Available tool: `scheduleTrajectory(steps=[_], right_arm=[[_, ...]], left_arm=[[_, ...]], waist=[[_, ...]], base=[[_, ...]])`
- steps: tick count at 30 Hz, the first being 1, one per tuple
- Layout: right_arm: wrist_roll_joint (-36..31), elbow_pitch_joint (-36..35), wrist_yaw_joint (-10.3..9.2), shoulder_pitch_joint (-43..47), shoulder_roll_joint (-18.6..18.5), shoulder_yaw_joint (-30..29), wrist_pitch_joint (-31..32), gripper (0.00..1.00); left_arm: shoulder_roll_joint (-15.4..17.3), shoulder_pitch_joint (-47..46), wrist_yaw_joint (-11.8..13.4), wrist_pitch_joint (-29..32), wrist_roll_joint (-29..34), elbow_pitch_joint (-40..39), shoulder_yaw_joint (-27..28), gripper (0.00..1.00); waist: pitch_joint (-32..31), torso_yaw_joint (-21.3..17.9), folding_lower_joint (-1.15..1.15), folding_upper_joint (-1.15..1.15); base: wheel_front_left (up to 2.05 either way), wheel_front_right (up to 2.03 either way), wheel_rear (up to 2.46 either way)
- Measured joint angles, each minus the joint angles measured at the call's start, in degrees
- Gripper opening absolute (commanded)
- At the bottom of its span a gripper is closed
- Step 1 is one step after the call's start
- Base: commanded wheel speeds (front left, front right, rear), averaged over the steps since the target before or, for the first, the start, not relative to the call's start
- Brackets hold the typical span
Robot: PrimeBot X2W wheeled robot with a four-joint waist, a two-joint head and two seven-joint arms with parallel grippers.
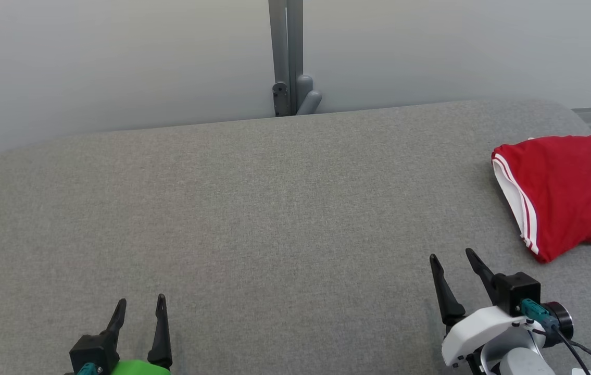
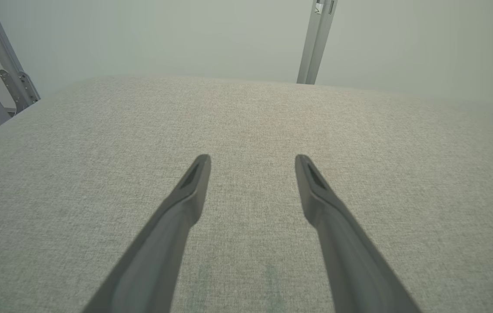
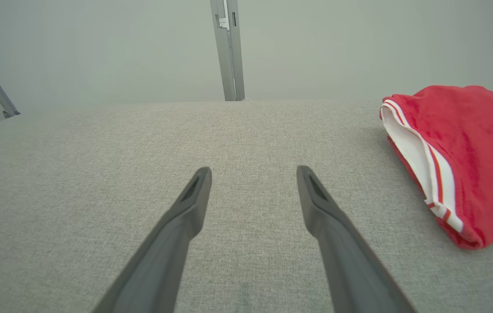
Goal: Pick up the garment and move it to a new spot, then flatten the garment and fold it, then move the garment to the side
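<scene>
The garment point(image 1: 566, 192) is red with a white, red-striped edge and lies folded in a compact bundle at the far right of the grey table point(image 1: 253, 208). In the right wrist view the garment point(image 3: 468, 152) sits to the right of my fingers, apart from them. My right gripper point(image 1: 451, 255) stands open near the front right, a short way to the left of and nearer than the bundle, holding nothing. My left gripper point(image 1: 141, 301) is open at the front left over bare fabric. Both wrist views show spread fingers, left gripper point(image 2: 253, 157) and right gripper point(image 3: 253, 168), with nothing between them.
A grey metal post point(image 1: 286, 57) with a bracket rises behind the table's far edge against a pale wall. A slanted metal strut point(image 2: 3, 74) stands off the table's far left corner. The table's corners are rounded.
</scene>
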Motion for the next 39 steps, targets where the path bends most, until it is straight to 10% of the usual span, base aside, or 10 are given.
scheduleTrajectory(steps=[36,37,39], right_arm=[[-0.5,-1.3,0.01,-0.1,0.0,1.4,0.0,1.00],[-0.5,-1.1,0.00,0.0,0.1,1.4,0.0,0.00],[-0.5,-0.2,0.01,0.7,0.2,1.4,0.0,0.00]], left_arm=[[0.0,0.1,-1.2,0.0,-1.5,1.7,-1.0,1.00],[0.0,0.1,-1.3,0.0,-1.6,2.0,-0.9,0.00],[-0.2,0.2,-1.3,0.0,-1.7,2.9,-0.9,0.00]], waist=[[0.6,-1.6,0.00,0.00],[0.6,-1.6,0.00,0.00],[0.6,-1.6,0.00,0.00]], base=[[0.00,0.00,0.00],[0.00,0.00,0.00],[0.00,0.00,0.00]])
